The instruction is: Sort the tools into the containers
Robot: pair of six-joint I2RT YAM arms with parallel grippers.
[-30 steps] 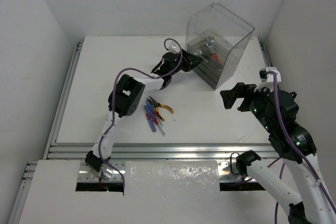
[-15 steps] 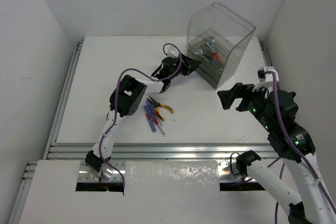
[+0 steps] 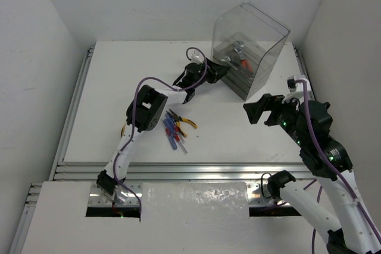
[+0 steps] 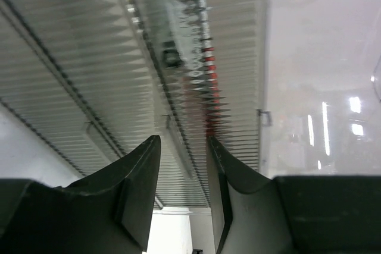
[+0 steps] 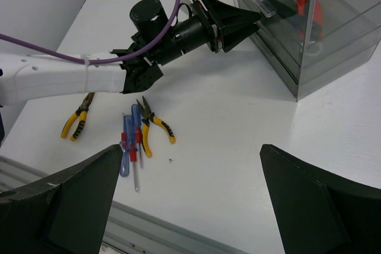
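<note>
The left gripper reaches far across the white table. Its tips are right up at the front of the grey trays. The trays sit in a stack inside the tall clear box at the back right of the table.

In the left wrist view the two dark fingers are close together with only a thin gap. A slim clear strip on the front of the trays shows in that gap. I cannot tell if the fingers are pinching it or are just near it.

A red-handled wrench lies inside the box, up on the trays.

The right gripper hangs in the air in front of the box and does not touch it. Its fingers are spread wide and hold nothing.

More tools lie on the table, near the middle of the left arm. There is one pair of yellow pliers. Just beside it are the screwdrivers with blue and red handles, lying side by side. A second pair of yellow pliers lies a bit off to the left. In the top view the arm hides most of it.
</note>
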